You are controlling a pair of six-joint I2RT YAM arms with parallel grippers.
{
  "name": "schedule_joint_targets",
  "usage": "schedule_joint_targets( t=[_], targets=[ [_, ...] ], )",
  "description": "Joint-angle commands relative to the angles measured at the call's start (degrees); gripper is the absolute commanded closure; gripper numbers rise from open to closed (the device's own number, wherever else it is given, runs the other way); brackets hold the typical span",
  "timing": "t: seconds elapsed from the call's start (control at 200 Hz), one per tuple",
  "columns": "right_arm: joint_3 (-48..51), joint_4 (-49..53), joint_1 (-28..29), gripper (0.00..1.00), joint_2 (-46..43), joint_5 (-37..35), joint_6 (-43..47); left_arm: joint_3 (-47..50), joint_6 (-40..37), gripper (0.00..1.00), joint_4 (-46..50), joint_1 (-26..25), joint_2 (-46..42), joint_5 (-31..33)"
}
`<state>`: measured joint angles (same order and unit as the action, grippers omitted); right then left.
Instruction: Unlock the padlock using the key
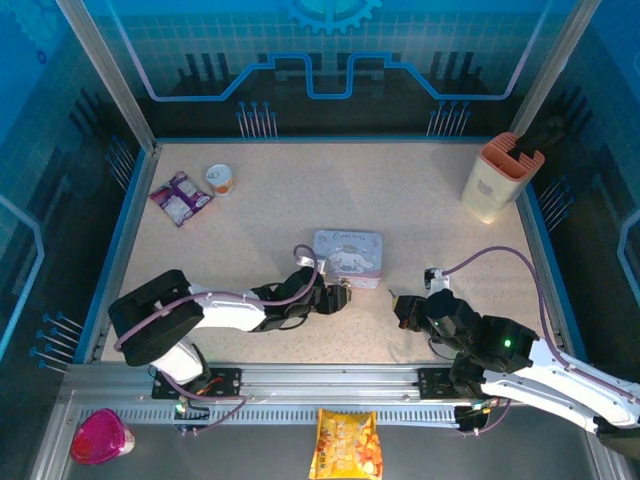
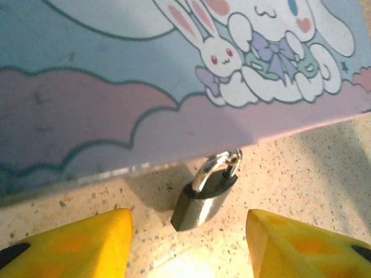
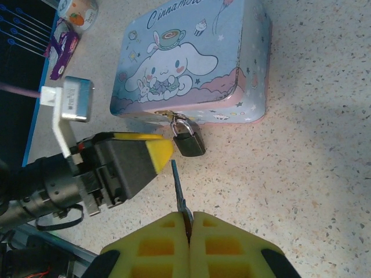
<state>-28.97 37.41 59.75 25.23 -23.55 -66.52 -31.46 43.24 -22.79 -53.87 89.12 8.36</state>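
Pinching the key (image 3: 178,191) between the closed pads of the right gripper (image 3: 189,223), bottom centre of the right wrist view, tip still well away from the padlock (image 3: 189,142). Hanging mid-frame at the lower edge of the tin box (image 3: 191,58), body down on the table (image 3: 313,174). Flanking it with the left gripper (image 2: 188,234) spread wide; open tabletop at right.

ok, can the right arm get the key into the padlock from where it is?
Probably yes. The right fingers hold the key, its tip still well away from the padlock with nothing between. The left finger sits close beside that path, though, and I can't tell where the keyhole faces.
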Motion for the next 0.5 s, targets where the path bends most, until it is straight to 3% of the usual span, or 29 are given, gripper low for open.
schedule_joint_targets(
  t=[0.0,0.16,0.495],
  targets=[
    [0.5,-1.5,1.1,1.00,0.0,-1.2,-0.6,-0.1,0.9,0.43,2.2,-0.9,-1.6,2.7],
    [0.1,-1.7,1.2,1.00,0.3,-1.0,-0.3,-5.4,1.4,0.37,12.7,-3.0,0.2,8.1],
    [1.1,-2.8,2.1,1.00,0.0,-1.4,-0.9,-15.8,1.8,0.33,24.2,-3.8,7.2,9.7]
  ],
)
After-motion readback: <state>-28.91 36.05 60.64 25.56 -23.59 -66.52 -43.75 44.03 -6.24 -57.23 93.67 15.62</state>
